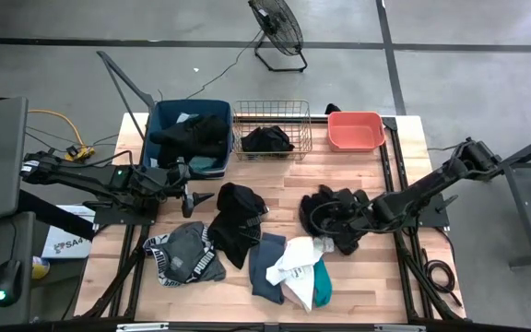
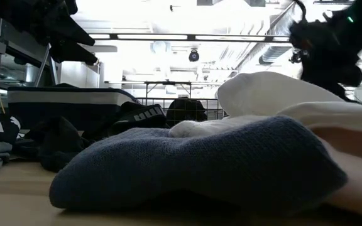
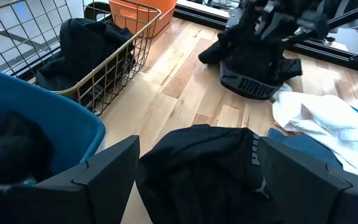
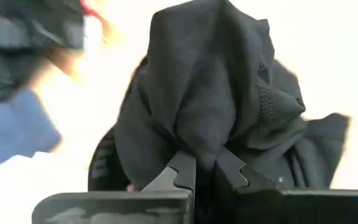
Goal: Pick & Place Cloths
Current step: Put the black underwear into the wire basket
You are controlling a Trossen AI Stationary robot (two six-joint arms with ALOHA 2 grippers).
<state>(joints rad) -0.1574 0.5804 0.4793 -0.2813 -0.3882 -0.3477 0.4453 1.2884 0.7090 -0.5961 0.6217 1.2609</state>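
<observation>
Wooden bench [image 1: 358, 171] lies bare beyond the right claw [image 4: 205, 167]; only its wrist view shows it pinched on the black cloth [image 4: 210, 93]. Left claw [image 3: 197, 180] gapes wide, empty, over another black garment [image 3: 197, 168] beside the blue tub [image 3: 36, 137].

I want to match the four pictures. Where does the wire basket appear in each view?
High view: wire basket at the table's far edge, between the blue tub and the coral tub.
Low view: in the middle, far back, behind the cloths.
Left wrist view: upper left, beside the blue tub.
Right wrist view: not in it.
Shared landmark: the blue tub.
</observation>
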